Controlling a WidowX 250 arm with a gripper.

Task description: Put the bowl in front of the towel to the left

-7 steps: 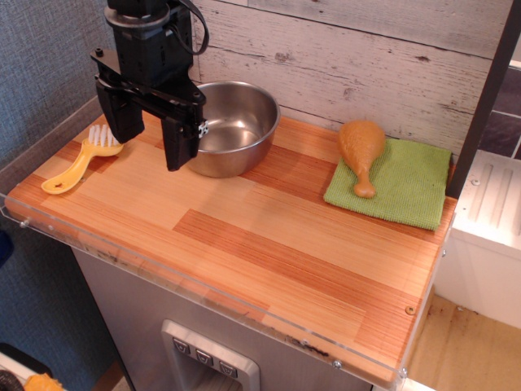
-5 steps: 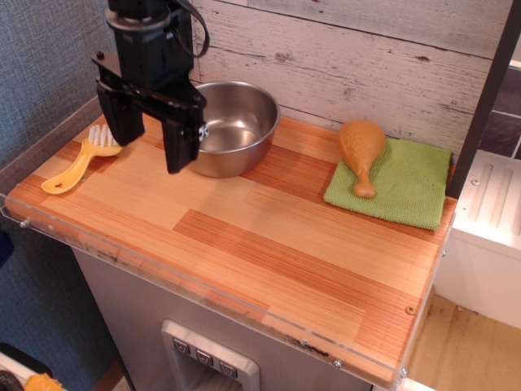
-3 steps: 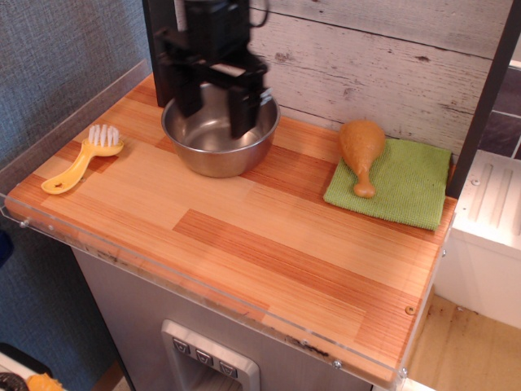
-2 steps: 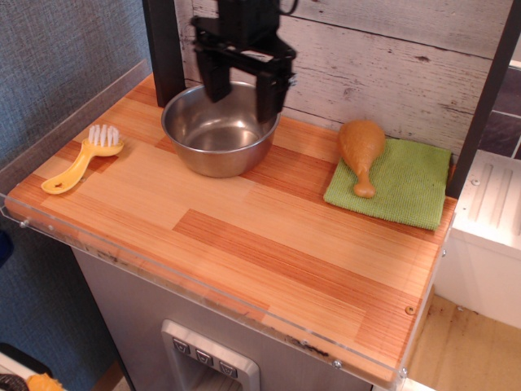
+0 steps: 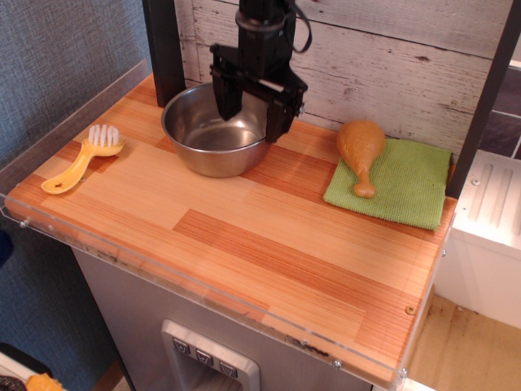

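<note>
The shiny steel bowl (image 5: 207, 134) stands upright at the back left of the wooden counter. The bright green towel (image 5: 399, 186) lies at the back right, with an orange toy chicken drumstick (image 5: 361, 151) on its left part. My black gripper (image 5: 252, 122) hangs open over the bowl's right rim. One finger is inside the bowl and the other is outside its right edge. It holds nothing.
A yellow scrub brush (image 5: 81, 158) lies at the left edge. A dark post (image 5: 165, 49) stands behind the bowl against the white plank wall. A clear acrylic lip (image 5: 163, 269) runs along the counter's front edge. A white appliance (image 5: 488, 220) stands at the right.
My gripper has moved from the left of the bowl, rightward over it, and now has come down over the bowl's right rim. The bowl, towel and drumstick have not moved.
</note>
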